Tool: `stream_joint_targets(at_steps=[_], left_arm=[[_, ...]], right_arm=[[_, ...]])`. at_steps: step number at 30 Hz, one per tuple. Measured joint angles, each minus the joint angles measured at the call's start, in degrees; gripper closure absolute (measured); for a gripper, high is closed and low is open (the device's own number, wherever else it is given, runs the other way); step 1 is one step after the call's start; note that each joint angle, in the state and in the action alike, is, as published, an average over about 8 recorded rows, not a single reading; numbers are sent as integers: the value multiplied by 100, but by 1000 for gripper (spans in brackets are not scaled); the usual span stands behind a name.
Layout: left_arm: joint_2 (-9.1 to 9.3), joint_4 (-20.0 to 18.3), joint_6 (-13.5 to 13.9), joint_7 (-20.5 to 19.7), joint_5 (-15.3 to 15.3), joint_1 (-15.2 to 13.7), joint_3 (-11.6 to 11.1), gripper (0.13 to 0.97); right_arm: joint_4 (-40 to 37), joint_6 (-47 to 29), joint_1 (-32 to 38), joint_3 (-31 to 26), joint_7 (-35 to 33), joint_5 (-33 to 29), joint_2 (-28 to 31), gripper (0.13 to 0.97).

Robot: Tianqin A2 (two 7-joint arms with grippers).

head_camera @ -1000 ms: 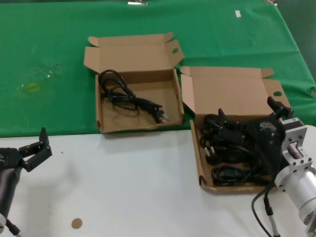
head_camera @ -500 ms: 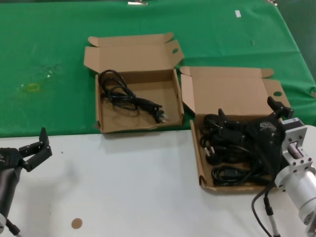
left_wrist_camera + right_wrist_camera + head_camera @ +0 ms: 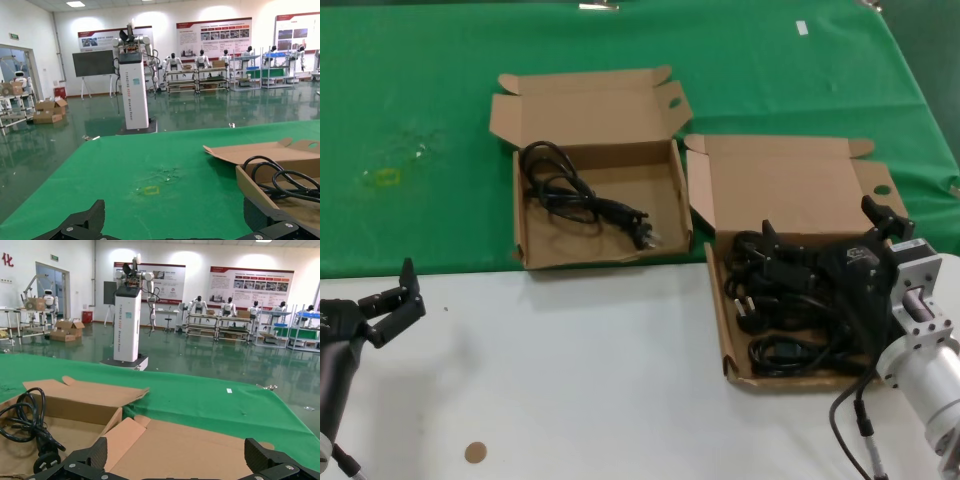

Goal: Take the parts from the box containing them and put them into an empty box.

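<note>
Cords (image 3: 782,300), perhaps four, fill one box (image 3: 725,330); right gripper (image 3: 825,240) fingers spread wide above.

A bright hall has a glossy green floor (image 3: 60,145). Poster boards (image 3: 250,282) line the white back wall (image 3: 65,30). Metal shelving (image 3: 210,77) stands below.

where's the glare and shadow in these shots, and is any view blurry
Head view: the left tool throws a faint soft shadow on the white table; the cords merge into one dark mass. Left wrist view: the glossy hall floor mirrors the ceiling lights. Right wrist view: the near flap looks soft.
</note>
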Motion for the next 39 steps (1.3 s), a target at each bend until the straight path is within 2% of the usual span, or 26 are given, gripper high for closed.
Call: stream_joint_targets(at_steps=[39], left_arm=[[0, 0, 0, 0, 0, 0, 0, 132]], right_arm=[[0, 0, 0, 0, 0, 0, 0, 129]])
